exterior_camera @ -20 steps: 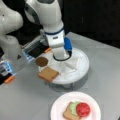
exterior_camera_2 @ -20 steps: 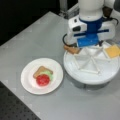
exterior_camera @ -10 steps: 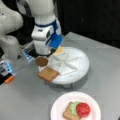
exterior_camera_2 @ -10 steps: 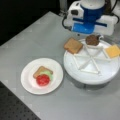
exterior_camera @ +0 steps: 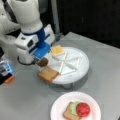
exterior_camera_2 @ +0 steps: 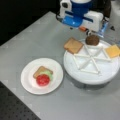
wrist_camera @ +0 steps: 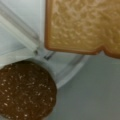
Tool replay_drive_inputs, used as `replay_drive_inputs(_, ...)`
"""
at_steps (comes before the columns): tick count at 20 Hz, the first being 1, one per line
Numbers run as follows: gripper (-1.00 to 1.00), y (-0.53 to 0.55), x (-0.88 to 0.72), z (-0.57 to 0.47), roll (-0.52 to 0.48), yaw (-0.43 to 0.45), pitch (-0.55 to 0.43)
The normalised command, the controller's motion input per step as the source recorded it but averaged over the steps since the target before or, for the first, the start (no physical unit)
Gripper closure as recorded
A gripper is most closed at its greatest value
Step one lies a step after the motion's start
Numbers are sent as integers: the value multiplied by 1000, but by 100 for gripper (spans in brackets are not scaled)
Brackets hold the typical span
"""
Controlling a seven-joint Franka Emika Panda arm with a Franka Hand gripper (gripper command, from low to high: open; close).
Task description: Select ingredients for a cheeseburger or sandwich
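Ingredients, remaining stock: one bread slice point(exterior_camera: 48, 74), one dark-brown patty point(exterior_camera: 43, 62), one yellow cheese square point(exterior_camera: 57, 50), all on the white divided tray point(exterior_camera: 80, 68) standing on the grey table point(exterior_camera: 105, 55). Bread slice overhangs the tray's rim; patty sits in the neighbouring compartment; cheese lies one compartment further round, by the rim.

Sandwich point(exterior_camera: 77, 110), as assembled: bread base, green lettuce point(exterior_camera: 72, 108), red tomato disc point(exterior_camera: 83, 109) on top. Location: white paper plate point(exterior_camera: 60, 107), near the table's front edge, apart from the tray.

Pincer point(exterior_camera: 40, 58): blue-and-white head, low at the tray's edge, directly over the patty. It is open, gripping nothing.

View differences: in a front view the patty point(exterior_camera_2: 92, 40) shows clear of the head, with bread point(exterior_camera_2: 73, 45) and cheese point(exterior_camera_2: 113, 51) either side, and the sandwich point(exterior_camera_2: 43, 76) on its plate point(exterior_camera_2: 30, 82). Wrist view shows only bread point(wrist_camera: 82, 25), patty point(wrist_camera: 25, 91), tray dividers point(wrist_camera: 17, 27) and bare table point(wrist_camera: 97, 95); no fingers or plate. An orange-and-blue item point(exterior_camera: 7, 72) at the table's edge appears in both front views.
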Motion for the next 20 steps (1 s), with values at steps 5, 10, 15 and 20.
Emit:
replay_drive_inputs(5, -100, -310, 195, 88, 369, -47, 147)
replay_drive_inputs(10, -100, -293, 331, 47, 474, 75, 41)
replay_drive_inputs(15, -100, -273, 375, 12, 599, 54, 2)
replay_drive_inputs(20, -100, -232, 361, -39, 578, 96, -16)
